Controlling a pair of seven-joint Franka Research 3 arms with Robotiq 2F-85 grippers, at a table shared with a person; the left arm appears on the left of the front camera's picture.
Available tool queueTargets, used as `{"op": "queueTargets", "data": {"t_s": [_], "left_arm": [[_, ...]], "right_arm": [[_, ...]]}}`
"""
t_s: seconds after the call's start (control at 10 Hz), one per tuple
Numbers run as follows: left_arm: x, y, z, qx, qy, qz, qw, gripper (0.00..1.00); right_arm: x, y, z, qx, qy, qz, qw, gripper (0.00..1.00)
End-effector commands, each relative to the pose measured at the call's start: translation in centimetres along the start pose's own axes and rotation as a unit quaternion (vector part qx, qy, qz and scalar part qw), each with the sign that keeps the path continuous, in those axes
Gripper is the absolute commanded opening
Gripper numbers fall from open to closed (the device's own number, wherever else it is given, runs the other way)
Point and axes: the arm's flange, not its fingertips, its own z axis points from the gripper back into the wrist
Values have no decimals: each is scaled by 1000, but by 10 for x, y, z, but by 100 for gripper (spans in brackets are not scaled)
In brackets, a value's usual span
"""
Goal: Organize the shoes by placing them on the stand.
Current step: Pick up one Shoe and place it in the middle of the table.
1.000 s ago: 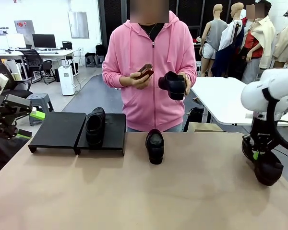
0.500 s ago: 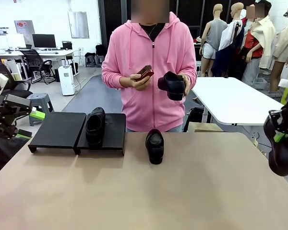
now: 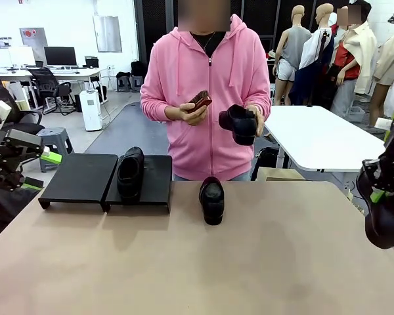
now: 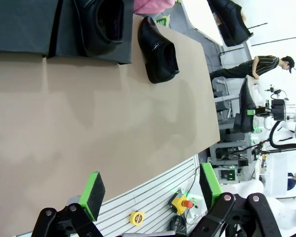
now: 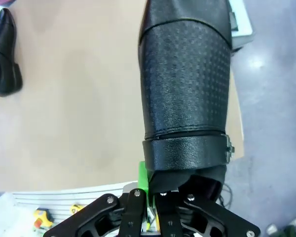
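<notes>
Black loafer (image 5: 185, 98) tight in the right claw (image 5: 150, 181), toe cut off by the edge; left claw (image 4: 152, 190) wide apart, empty.

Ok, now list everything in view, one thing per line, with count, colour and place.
table: one, tan, in front of the robot.
stand: one, black, far left of the table.
shoes: four, black; one on the stand's right panel, one on the table mid-far, one held by the person, one held by the robot.
brown object: one, small, held by the person.
white table: one, behind at right.
person's hands: two; one holds the brown object, one a shoe.
left hand: open, empty, past the table's left edge.
right hand: shut on a shoe, at the table's right edge.
</notes>
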Motion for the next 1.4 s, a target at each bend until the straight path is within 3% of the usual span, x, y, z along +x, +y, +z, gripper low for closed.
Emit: {"op": "queueTargets", "data": {"t_s": [0.0,0.1,0.2,0.3,0.5,0.7,1.0,1.2,1.3], "left_arm": [[1,-1,0,-10,-2,2,1000,100],[1,-1,0,-10,-2,2,1000,100],[1,-1,0,-10,-2,2,1000,100],[1,-1,0,-10,-2,2,1000,100],[1,-1,0,-10,-2,2,1000,100],[1,-1,0,-10,-2,2,1000,100],[1,-1,0,-10,-2,2,1000,100],[1,-1,0,-10,-2,2,1000,100],[1,-1,0,-10,-2,2,1000,100]], "right_arm": [[-2,66,25,-32,-60,61,996,0],[2,103,32,-62,-76,117,988,0],[14,108,34,-80,-66,133,986,0],[9,88,41,-80,-67,97,990,0],[-32,1,69,-101,-85,6,991,0],[-62,-62,64,-102,-29,-124,987,0],[-64,-38,54,-61,-57,-74,994,0],[-66,21,65,-59,-77,20,995,0],[-70,66,75,-55,-91,12,994,0]]}}
